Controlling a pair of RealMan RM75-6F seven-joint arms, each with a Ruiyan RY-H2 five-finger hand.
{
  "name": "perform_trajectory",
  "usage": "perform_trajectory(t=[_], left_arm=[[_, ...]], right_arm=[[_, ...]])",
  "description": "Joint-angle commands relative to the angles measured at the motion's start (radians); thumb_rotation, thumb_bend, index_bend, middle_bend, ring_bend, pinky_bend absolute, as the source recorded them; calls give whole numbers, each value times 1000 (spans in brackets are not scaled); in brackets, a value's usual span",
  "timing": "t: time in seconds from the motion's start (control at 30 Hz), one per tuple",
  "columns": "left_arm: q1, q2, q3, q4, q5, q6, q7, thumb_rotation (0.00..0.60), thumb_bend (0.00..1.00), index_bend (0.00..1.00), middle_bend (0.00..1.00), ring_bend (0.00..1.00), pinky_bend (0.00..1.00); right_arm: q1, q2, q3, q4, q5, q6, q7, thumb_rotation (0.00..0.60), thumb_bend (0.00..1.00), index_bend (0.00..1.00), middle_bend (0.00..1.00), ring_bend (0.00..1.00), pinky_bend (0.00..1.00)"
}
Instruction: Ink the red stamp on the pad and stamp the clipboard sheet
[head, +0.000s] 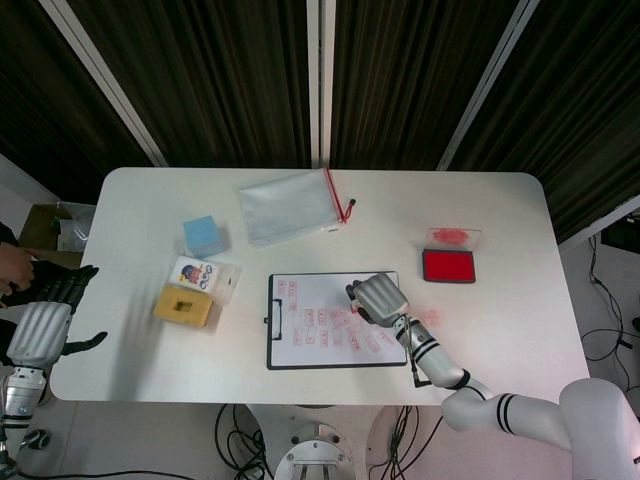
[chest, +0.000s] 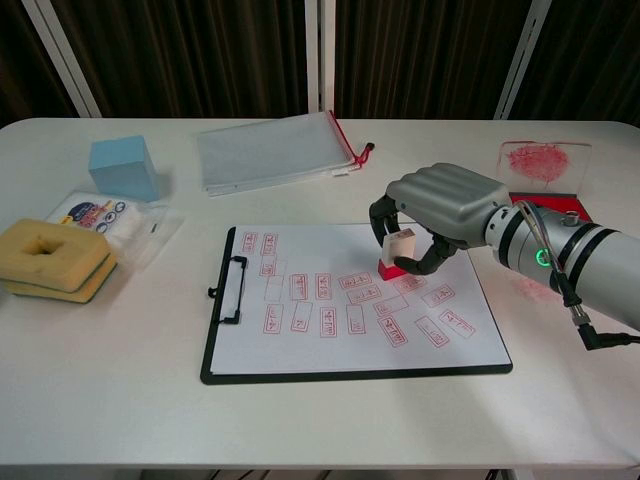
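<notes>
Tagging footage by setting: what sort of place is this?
Probably a robot lab or test bay: a white table before dark curtains, loose cables on the floor beneath.

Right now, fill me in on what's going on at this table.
The right hand pinches the red stamp upright over the clipboard sheet, which already carries many red imprints. Whether its base touches the paper is unclear. The red ink pad sits open, to the right of the clipboard. The left hand hangs idle off the table's left edge.
</notes>
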Motion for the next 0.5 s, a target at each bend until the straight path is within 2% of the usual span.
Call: perform_trajectory(t=[0.03,0.5], left_arm=[[1,2,0,-2,2,3,-2,600,118,83,89,97,185],[1,11,0,-17,10,11,-9,600,118,83,89,97,185]], right_arm=[[0,-5,-2,9,-3,0,0,600,441,998,837,860,904],[-3,-3,0,8,-17,10,14,600,444,1000,846,860,904]])
